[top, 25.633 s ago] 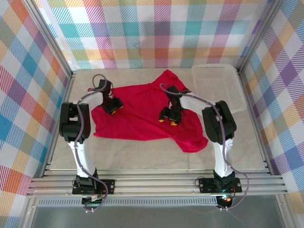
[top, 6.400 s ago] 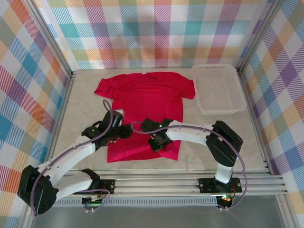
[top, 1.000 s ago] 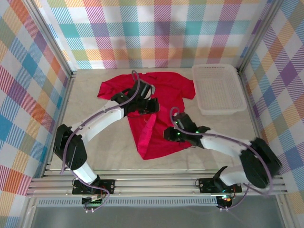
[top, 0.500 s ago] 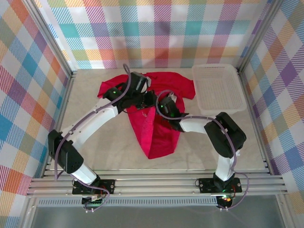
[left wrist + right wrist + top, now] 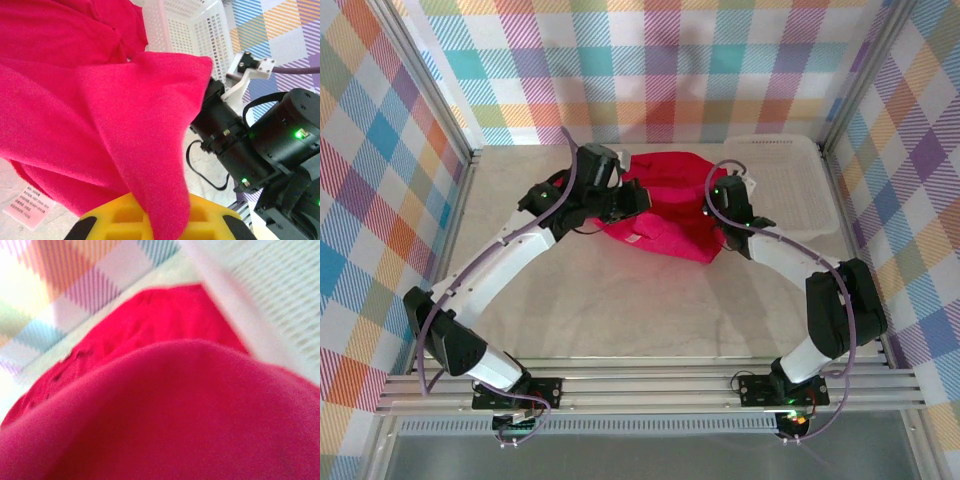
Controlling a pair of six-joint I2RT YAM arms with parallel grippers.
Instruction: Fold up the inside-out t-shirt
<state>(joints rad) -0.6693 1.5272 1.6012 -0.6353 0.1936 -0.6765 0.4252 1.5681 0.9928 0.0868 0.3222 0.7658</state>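
- The inside-out t-shirt [image 5: 670,205] hangs from the left gripper at the upper centre of the top view, partly lifted off the far part of the table [image 5: 620,310].
- A small white tag [image 5: 638,240] shows at the t-shirt's lower left edge. In the left wrist view the printed tag [image 5: 27,210] sits at the lower left of the frame.
- The left gripper [image 5: 638,200] is at the cloth's left side, clenched on a fold of the t-shirt. In the left wrist view red cloth comes up from between the yellow fingers [image 5: 107,220] at the bottom of the frame.
- The right gripper [image 5: 720,225] seems to be pressed against the t-shirt's right edge. Cloth hides its fingertips, so I cannot tell how the jaws stand.
- The right wrist view is blurred, with red cloth [image 5: 165,410] across most of the frame.
- A white perforated basket [image 5: 790,190] stands just right of the t-shirt, at the upper right of the top view.
- Plaid walls [image 5: 650,70] close in the table on three sides.
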